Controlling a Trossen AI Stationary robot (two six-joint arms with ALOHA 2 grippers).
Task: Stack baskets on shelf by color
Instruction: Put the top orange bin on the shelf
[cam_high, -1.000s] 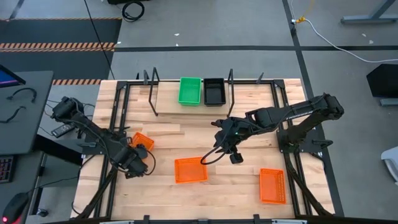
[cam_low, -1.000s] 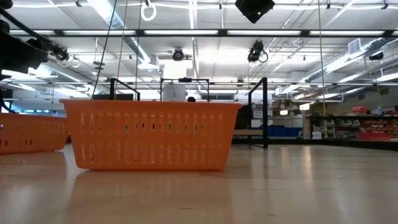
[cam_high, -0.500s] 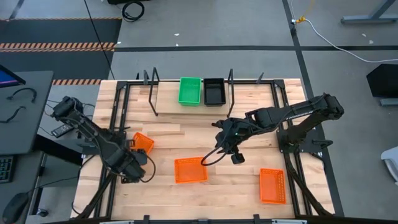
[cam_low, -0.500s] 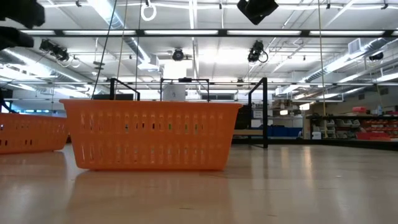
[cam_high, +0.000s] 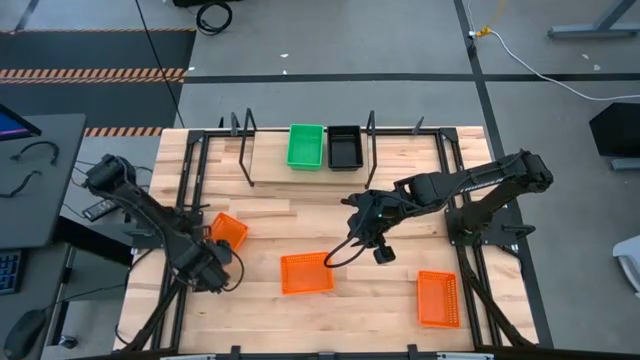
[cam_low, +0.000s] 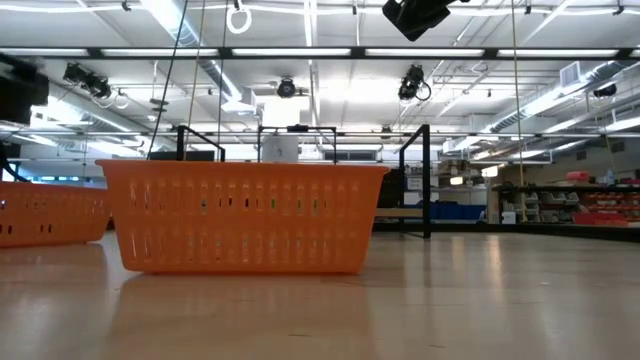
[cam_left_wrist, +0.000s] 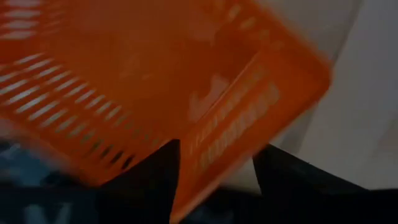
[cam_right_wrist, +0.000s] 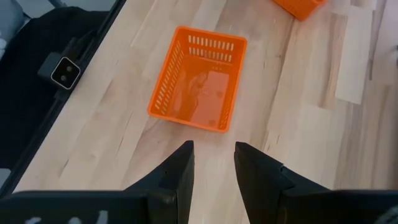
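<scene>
While the right arm has kept its place over the middle of the table, the left gripper (cam_high: 218, 262) has stayed at the small orange basket (cam_high: 229, 229) at the table's left side and is closing on it. In the left wrist view the two dark fingers (cam_left_wrist: 152, 174) stand apart, one on each side of the basket's (cam_left_wrist: 155, 81) rim edge; whether they touch it cannot be told.

The right gripper (cam_high: 381, 252) hangs above the bare boards, its fingers (cam_right_wrist: 180, 171) a narrow gap apart and holding nothing. Ahead of it lies a second orange basket (cam_right_wrist: 198, 78), the one at the table's middle (cam_high: 306, 272); a third orange basket (cam_high: 437, 298) rests near the right front corner.

All the baskets are rectangular plastic tubs with slotted, perforated walls and smooth floors. The green basket (cam_high: 306, 146) and the black basket (cam_high: 345, 146) sit side by side, touching, on the shelf (cam_high: 246, 150) — thin black metal frames standing along the far edge of the table (cam_high: 300, 215), which is made of pale wooden planks.
</scene>
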